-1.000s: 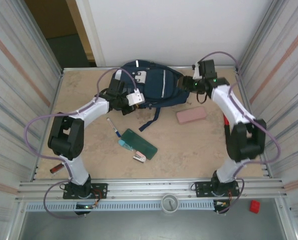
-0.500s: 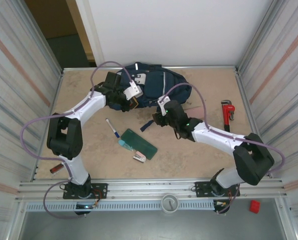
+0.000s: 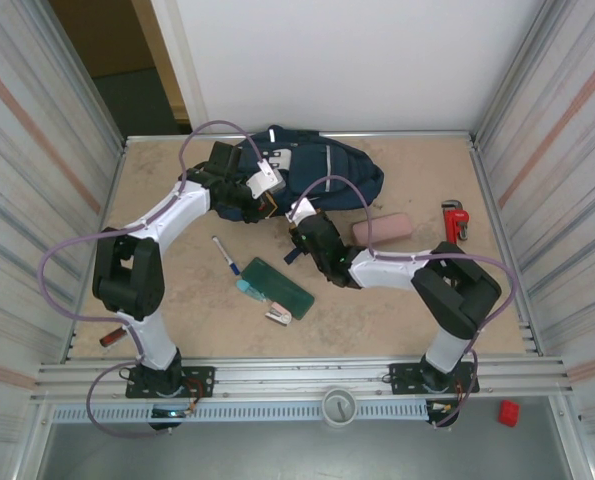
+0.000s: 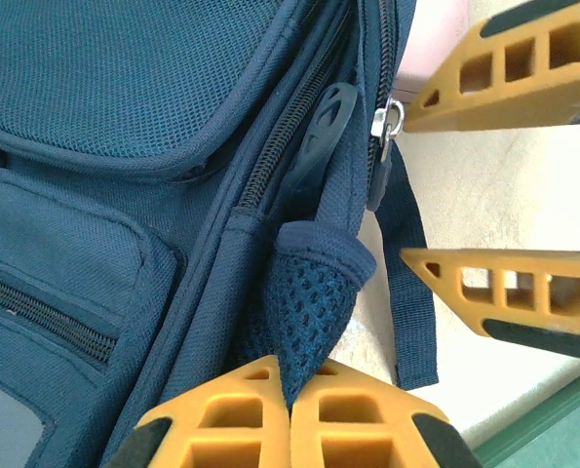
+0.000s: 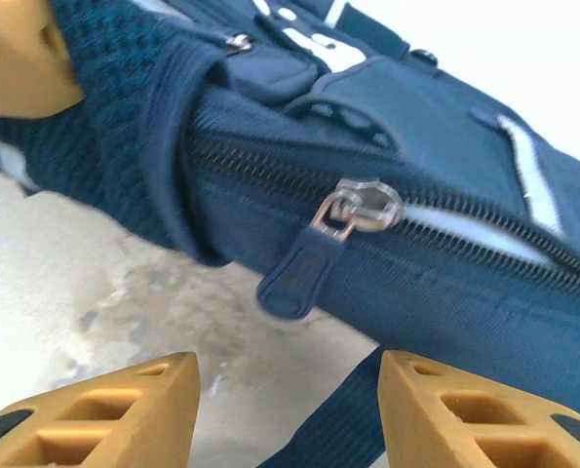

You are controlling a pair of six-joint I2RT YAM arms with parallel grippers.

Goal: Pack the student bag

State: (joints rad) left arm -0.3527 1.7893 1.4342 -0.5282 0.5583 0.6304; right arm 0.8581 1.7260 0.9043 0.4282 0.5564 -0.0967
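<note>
With the left hand (image 4: 290, 392) clamped on the mesh pocket (image 4: 307, 292) of the student bag (image 3: 329, 176) lying on the bench (image 3: 177, 290), the right hand (image 5: 286, 388) has swung to the bag's near side, fingers apart at the zipper pull (image 5: 303, 275), so opening can probably start.

My left arm (image 3: 175, 216) and right arm (image 3: 389, 268): white links, black joints, black bases at the end far from the student bag (image 3: 339, 180). Lilac cables (image 3: 209, 126) loop along both. Fingers (image 5: 104, 409) nearest the bag: orange-yellow wedges, cut-out windows, dark tips.
</note>
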